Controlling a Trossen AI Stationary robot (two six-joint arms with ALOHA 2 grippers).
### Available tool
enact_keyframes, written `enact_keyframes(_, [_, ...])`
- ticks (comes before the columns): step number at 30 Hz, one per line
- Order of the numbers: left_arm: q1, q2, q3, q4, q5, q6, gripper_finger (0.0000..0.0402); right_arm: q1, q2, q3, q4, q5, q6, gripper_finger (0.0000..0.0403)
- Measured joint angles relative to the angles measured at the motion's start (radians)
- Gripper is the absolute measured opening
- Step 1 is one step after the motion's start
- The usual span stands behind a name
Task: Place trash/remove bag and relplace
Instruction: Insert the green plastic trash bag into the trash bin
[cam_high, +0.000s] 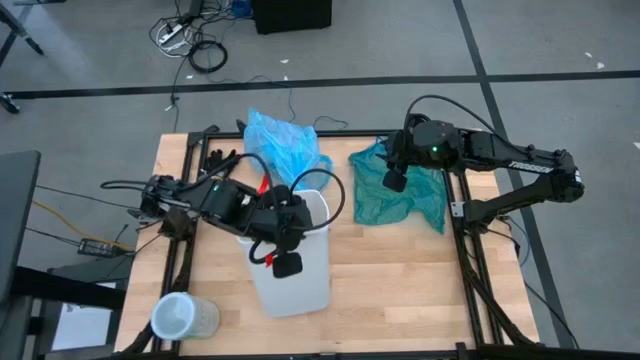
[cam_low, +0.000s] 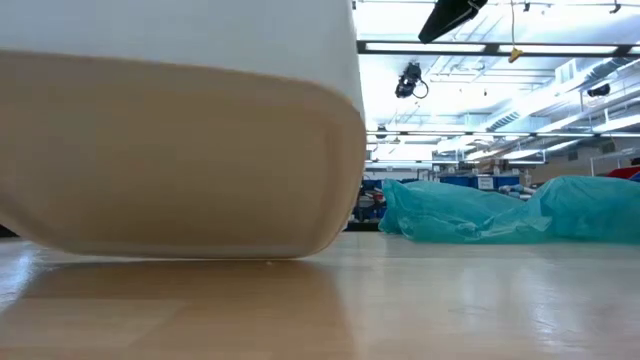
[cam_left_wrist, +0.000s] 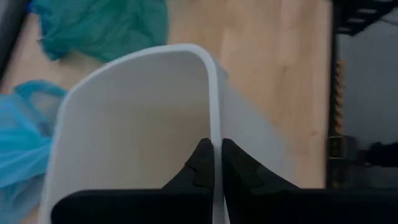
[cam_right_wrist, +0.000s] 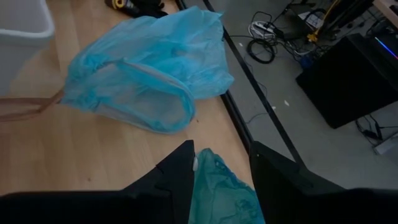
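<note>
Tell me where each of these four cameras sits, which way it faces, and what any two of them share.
High view: overhead, looking down on table, both arms.
Low view: table height, looking level past white bin; an arm tip at the top.
Left wrist view: left gripper shut on the bin's rim.
Right wrist view: right gripper high above teal-green bag, facing light blue bag.
Shared: the teal-green bag shows in all four.
</note>
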Motion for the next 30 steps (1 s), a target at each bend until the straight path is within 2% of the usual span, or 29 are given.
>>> enact_keyframes(6, [0.004,0.006,0.025,-0.023,-0.05,0.007,0.0017,0.0,0.0,0.0,0.0,0.0,0.017,0.0139])
enact_keyframes(19, [0.032,0.006,0.057,-0.1,-0.245,0.111,0.0016,-0.006,0.0,0.0,0.0,0.0,0.032,0.0137])
enact_keyframes(30, [0.03,0.009,0.055,-0.058,-0.181,0.105,0.0016,-0.007,0.0,0.0,0.0,0.0,0.051,0.0138])
